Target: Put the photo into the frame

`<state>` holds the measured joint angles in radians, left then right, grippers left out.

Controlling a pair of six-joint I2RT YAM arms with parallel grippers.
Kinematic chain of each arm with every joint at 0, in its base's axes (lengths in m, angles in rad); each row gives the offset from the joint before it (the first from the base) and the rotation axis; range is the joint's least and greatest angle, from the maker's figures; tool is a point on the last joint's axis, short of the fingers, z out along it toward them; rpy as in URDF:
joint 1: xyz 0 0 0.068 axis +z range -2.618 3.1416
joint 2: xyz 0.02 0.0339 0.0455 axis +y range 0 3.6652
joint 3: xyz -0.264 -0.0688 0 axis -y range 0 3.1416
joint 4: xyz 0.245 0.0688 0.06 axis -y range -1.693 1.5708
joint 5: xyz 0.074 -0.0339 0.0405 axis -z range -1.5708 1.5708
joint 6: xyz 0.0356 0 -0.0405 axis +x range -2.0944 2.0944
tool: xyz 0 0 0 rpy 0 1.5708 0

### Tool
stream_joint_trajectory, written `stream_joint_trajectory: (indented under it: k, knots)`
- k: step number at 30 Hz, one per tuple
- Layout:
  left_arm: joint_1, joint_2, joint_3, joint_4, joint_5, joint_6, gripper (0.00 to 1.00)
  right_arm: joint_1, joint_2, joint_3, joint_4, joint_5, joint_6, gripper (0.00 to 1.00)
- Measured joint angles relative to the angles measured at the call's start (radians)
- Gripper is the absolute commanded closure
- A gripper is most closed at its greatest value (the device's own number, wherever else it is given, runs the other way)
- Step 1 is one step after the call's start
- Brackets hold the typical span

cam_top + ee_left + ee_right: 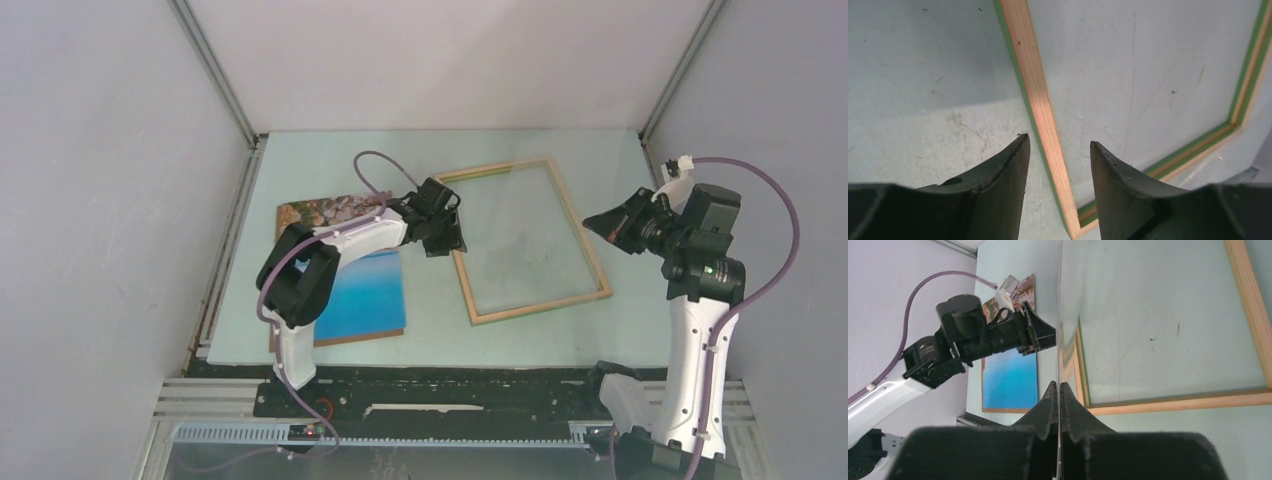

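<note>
While the left gripper (1059,147) straddled a rail of the frame (1031,75), half open and empty, the right gripper (1058,390) pinched a clear sheet (1060,330) over the frame.

The photo (365,290) lies flat on the table (440,320) toward its near-left corner, and the frame (527,240) lies flat to its right, just past the middle, well apart from it. Between the two sits the left gripper (1058,150), low over the frame's left rail with one finger on either side of it. Over at the frame's right rail hangs the right gripper (1059,390), a clear pane (1060,330) between its fingers above the frame.
</note>
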<state>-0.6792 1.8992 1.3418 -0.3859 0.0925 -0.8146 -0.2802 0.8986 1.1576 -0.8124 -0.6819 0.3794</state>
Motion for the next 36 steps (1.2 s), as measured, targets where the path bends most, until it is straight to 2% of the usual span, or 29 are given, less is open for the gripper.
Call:
stream_joint_trajectory:
  k: [5,10,14,16,21,25,26,27,29,30,32,36]
  knots:
    - [-0.006,0.091,0.083,-0.050,-0.034,0.014,0.55,0.000,0.000,0.060,-0.069,0.015,-0.031,1.00]
    - [-0.006,0.170,0.167,-0.111,-0.035,0.061,0.56,0.000,-0.009,0.087,-0.107,0.015,-0.046,1.00]
    - [-0.006,0.212,0.219,-0.174,-0.035,0.118,0.73,0.000,-0.011,0.093,-0.126,-0.008,-0.058,1.00]
    - [-0.001,0.217,0.224,-0.182,-0.018,0.140,0.80,0.003,-0.011,0.093,-0.140,-0.015,-0.065,1.00]
    - [0.015,0.192,0.187,-0.182,-0.008,0.189,0.88,0.068,-0.005,0.093,-0.159,-0.015,-0.084,1.00]
    - [0.058,0.137,0.115,-0.197,0.002,0.226,0.87,0.148,0.028,0.093,-0.166,-0.020,-0.096,1.00]
    - [0.067,0.126,0.100,-0.203,0.006,0.239,0.85,0.162,0.041,0.093,-0.166,-0.027,-0.098,1.00]
    - [0.077,0.115,0.087,-0.206,0.010,0.249,0.78,0.175,0.057,0.093,-0.164,-0.039,-0.098,1.00]
    - [0.093,0.097,0.062,-0.208,0.021,0.266,0.55,0.187,0.084,0.093,-0.158,-0.067,-0.098,1.00]
    - [0.098,0.086,0.049,-0.211,0.024,0.276,0.47,0.192,0.100,0.092,-0.149,-0.087,-0.097,1.00]
    - [0.105,0.067,0.020,-0.226,0.043,0.297,0.37,0.194,0.127,0.088,-0.124,-0.121,-0.092,1.00]
    - [0.116,0.029,-0.006,-0.282,0.074,0.330,0.24,0.195,0.168,0.049,-0.055,-0.183,-0.082,1.00]
